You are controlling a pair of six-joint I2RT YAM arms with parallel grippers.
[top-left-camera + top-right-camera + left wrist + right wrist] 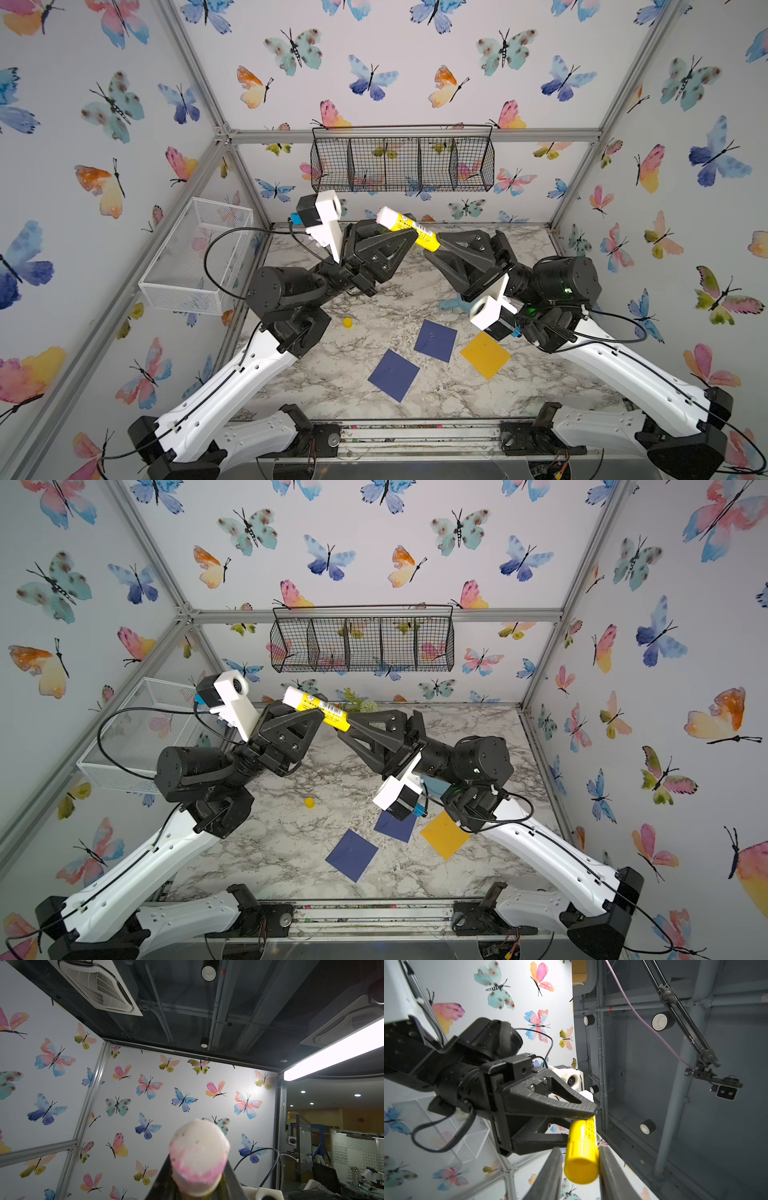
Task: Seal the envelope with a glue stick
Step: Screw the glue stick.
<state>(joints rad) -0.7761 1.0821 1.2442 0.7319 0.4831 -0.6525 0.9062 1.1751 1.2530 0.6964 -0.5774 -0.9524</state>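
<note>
My left gripper (412, 235) clamps the glue stick (397, 222) above the marble table (332, 374); my right gripper (436, 247) flanks its yellow end, grip unclear. Butterfly walls (415, 83) enclose us.

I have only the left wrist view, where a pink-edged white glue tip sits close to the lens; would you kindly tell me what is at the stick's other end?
Observer: The right hand has one finger on each side of the yellow base of the glue stick. I cannot tell whether it is pressing.
Operator: Thank you. Is the cap anywhere in sight?
Observer: Yes, a small yellow cap lies on the marble table, apart from both hands and well below the raised stick.
</note>
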